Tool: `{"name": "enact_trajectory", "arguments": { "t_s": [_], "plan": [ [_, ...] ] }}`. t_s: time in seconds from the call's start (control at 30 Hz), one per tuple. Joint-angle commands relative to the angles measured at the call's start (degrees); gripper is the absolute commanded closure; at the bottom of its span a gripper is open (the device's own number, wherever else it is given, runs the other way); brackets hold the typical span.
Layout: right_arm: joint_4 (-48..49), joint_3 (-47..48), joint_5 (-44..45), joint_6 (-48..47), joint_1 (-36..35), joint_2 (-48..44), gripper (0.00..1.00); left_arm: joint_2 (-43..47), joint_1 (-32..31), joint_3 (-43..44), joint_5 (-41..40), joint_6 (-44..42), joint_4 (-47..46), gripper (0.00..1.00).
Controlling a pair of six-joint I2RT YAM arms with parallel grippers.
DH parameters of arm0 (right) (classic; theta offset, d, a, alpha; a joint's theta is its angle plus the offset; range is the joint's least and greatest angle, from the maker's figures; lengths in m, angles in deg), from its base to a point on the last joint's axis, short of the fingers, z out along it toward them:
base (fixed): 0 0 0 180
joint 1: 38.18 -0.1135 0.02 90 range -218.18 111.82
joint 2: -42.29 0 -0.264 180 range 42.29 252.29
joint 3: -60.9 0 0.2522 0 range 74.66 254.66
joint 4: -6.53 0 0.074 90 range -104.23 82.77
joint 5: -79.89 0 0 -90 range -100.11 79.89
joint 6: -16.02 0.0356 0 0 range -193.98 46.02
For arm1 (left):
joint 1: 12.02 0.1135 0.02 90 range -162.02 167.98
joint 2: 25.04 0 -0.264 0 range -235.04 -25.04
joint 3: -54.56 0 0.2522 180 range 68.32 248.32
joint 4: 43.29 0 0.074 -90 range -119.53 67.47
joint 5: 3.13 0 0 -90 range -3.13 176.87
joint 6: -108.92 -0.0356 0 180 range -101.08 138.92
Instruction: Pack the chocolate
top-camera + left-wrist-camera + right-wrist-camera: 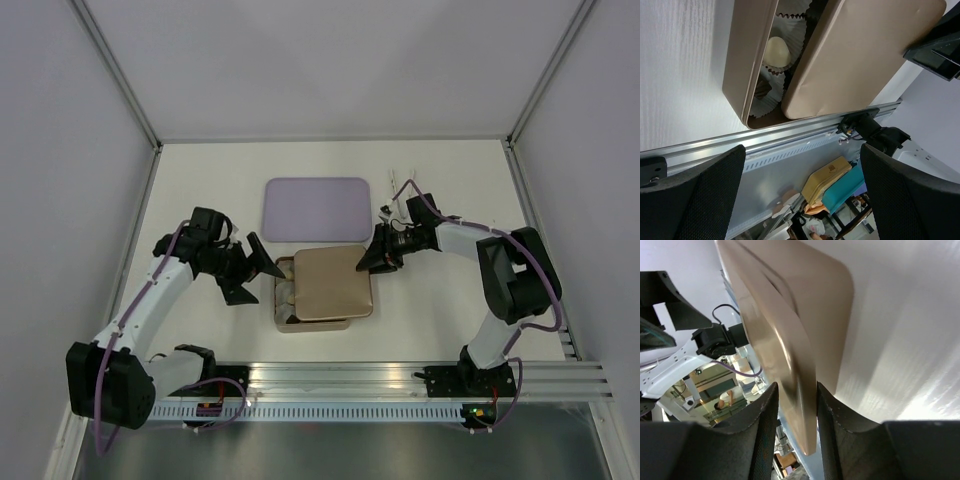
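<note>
chocolate point(776, 51): pale, in paper cup point(797, 37), long axis along tin point(737, 60) wall, heading unclear | left gripper point(262, 280): wide, empty | right gripper point(796, 390): narrow astride lid point(805, 300), hold unclear

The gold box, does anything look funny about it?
Yes. The gold lid sits crooked on the tin: it is slid toward the right and not pushed down, so a strip on the left is open, showing a cream chocolate in a white paper cup. The right claw straddles the lid's edge.
</note>
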Motion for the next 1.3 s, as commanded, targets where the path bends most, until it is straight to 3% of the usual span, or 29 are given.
{"name": "enact_trajectory", "arguments": {
  "t_s": [0.0, 0.4, 0.63, 0.9, 1.27],
  "plan": [
    [-1.01, 2.55, 1.49, -2.84, -0.01, 2.00, 0.59, -0.05, -0.60, -1.06, -0.99, 1.94, -4.05, 0.00],
    [-3.04, 3.61, 3.87, -4.34, -2.11, 1.84, 0.62, -3.21, -2.88, -5.19, -3.19, 4.57, -10.99, 0.00],
    [0.38, 3.70, 8.42, 0.49, -5.81, 0.08, 0.63, -6.45, -5.70, -6.86, -3.46, 7.03, -17.06, 0.00],
    [2.23, 5.28, 13.35, 5.32, -8.09, -0.01, 0.60, -8.40, -9.92, -6.77, -5.30, 8.71, -18.91, 0.01],
    [1.01, 7.03, 18.19, 6.91, -11.87, -1.15, 0.46, -9.10, -10.18, -6.77, -6.00, 8.27, -19.35, 0.02]
  ]
}}
